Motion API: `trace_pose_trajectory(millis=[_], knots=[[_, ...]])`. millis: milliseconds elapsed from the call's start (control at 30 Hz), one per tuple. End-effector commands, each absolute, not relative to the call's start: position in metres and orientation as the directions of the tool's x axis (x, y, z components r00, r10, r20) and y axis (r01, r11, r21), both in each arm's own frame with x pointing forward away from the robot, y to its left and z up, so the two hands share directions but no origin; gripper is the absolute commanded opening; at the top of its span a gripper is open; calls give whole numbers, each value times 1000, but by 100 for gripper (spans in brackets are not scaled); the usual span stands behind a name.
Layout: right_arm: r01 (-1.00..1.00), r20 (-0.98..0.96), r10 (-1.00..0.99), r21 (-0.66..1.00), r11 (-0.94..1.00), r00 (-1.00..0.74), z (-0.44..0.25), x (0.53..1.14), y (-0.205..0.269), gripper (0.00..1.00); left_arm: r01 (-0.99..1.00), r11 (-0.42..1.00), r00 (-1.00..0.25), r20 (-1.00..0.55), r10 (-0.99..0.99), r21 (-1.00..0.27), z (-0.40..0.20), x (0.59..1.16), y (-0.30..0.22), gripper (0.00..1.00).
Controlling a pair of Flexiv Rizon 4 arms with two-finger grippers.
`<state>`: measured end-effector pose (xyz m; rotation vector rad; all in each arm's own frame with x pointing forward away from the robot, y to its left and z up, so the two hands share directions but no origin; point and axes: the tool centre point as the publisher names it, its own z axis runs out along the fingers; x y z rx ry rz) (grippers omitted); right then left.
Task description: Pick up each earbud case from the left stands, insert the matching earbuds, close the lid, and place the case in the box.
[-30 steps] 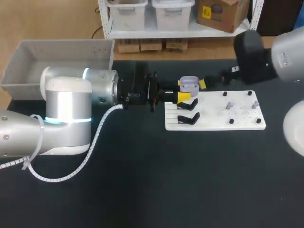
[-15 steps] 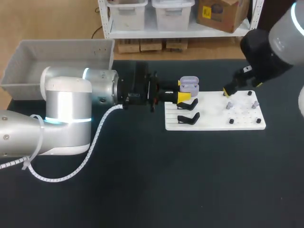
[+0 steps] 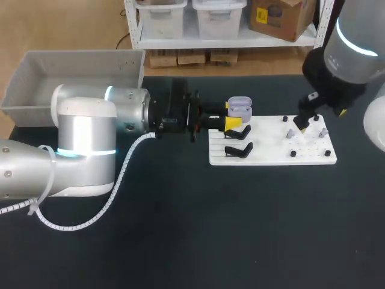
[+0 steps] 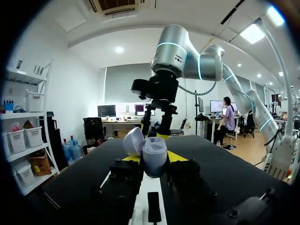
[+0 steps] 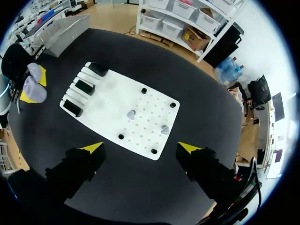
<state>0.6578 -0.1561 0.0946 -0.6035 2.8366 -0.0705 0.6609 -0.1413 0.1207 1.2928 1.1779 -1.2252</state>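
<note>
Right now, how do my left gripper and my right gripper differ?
The left gripper is shut on the open lilac earbud case; the right gripper is open and holds nothing. The left gripper lies level with the table at one end of the white board; the right gripper points down over that board, above the two earbuds. Both have two yellow-tipped fingers.

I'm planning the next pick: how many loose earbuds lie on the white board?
2. One earbud lies nearer the black stands, the second earbud nearer the far end of the white board. None looks hidden.
</note>
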Motion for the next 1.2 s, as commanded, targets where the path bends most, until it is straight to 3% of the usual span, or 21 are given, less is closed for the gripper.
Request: trace_pose_trajectory(millis=[33,900,1200], knots=[[-386,-225,-397,-95,918,-890,83,665,-161,100,997,-66,29,-999,26,27,120,661,-141,0],[-377,-169,-393,-120,918,-904,63,681,-142,100,997,-66,29,-999,26,27,120,661,-141,0],[-351,-146,-361,-90,932,-921,52,687,-157,100,997,-66,29,-999,26,27,120,661,-141,0]])
